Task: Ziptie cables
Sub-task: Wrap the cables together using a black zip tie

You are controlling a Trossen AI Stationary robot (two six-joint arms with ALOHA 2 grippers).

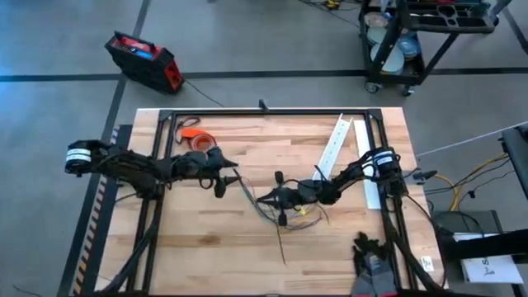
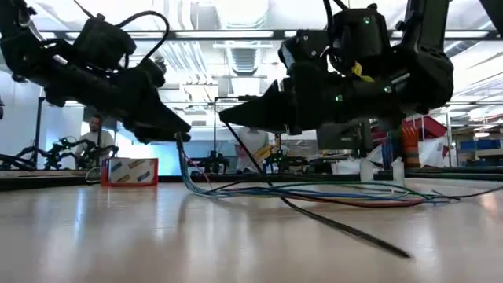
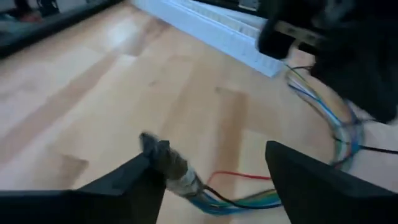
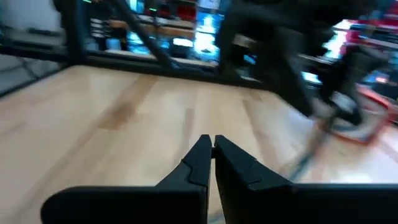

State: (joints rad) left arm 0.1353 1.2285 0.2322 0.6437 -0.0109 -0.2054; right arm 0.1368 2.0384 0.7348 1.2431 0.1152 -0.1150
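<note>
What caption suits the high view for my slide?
Both pincers, left and right, meet over the cables mid-table.

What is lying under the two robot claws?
Under the left gripper and right gripper, coloured cables lie on the table, and the right gripper holds up one end of a dark ziptie.

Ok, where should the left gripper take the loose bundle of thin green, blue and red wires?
Grip the wire bundle at its wrapped end stub, where strands gather into one; farther along they fan apart. That stub sits between the open left gripper fingers, so come from above, astride it.
</note>
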